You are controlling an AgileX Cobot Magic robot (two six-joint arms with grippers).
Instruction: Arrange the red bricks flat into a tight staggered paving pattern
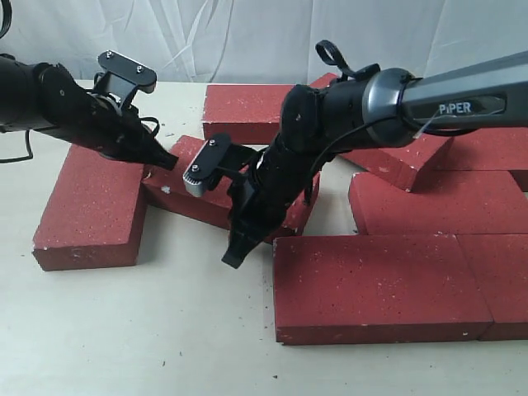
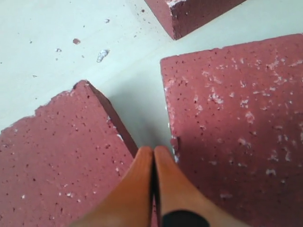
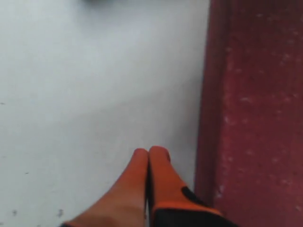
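Skewed middle brick [image 1: 177, 198]: left gripper [image 1: 169, 161] at its left corner, right gripper [image 1: 233, 257] beside near edge; both pressed together, empty.

A pale tabletop [image 1: 124, 330] dotted with small crumbs [image 2: 102, 56]; a wrinkled white sheet [image 1: 247, 33] hangs behind.

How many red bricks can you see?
9 bricks: one left, one tilted in the middle, two behind, three on the right, two in front. The right arm may hide others.
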